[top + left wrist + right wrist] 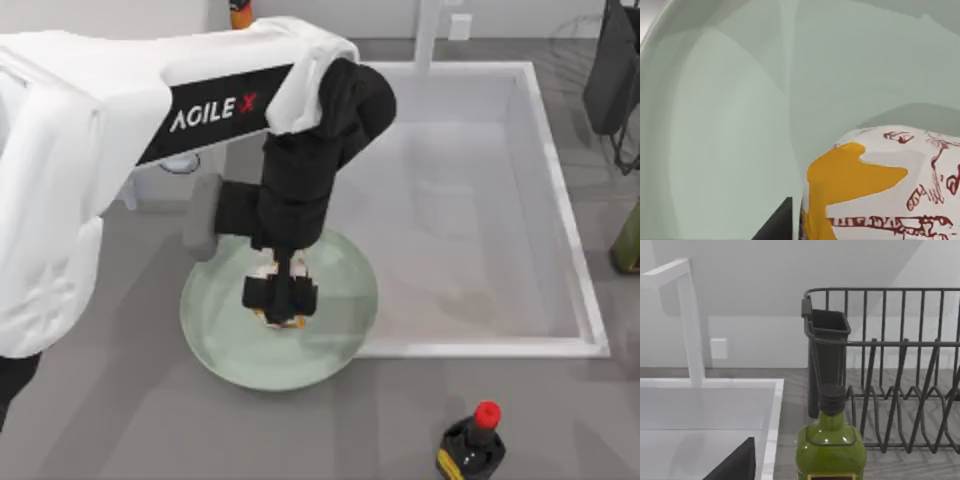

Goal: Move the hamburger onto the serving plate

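My left gripper (281, 297) hung over the mint-green serving plate (216, 332), jaws clamped on the paper-wrapped hamburger (880, 185), which sat low over the plate's middle; whether it touched, I couldn't tell.

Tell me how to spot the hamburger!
Find the big mint-green serving plate left of the white sink. The left hand is right over its middle, with the hamburger under it: a small white-paper lump with orange patches and dark red print.

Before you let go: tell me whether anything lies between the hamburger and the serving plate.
Nothing visible does. The left gripper is over the serving plate at the hamburger, with bare plate surface around it.
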Robot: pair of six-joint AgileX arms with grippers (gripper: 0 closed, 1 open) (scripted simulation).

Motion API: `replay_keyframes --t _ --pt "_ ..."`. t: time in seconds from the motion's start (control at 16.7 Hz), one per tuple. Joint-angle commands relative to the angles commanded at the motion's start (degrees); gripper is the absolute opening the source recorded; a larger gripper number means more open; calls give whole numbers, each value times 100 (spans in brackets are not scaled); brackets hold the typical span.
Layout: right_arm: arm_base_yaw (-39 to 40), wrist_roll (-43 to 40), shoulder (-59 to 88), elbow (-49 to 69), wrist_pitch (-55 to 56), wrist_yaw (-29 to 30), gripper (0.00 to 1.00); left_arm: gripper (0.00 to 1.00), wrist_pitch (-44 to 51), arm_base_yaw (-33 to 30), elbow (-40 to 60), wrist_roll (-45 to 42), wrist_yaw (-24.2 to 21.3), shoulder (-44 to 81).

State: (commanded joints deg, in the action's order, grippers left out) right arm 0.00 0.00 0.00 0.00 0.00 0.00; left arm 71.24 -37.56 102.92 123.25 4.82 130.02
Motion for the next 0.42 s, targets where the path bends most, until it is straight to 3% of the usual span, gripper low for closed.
replay_keyframes --t 0.12,0.42 --pt "0 0 0 0 0 0 100 100 0 0 0 0 0 0" --pt "0 0 0 0 0 0 100 100 0 0 0 0 0 0"
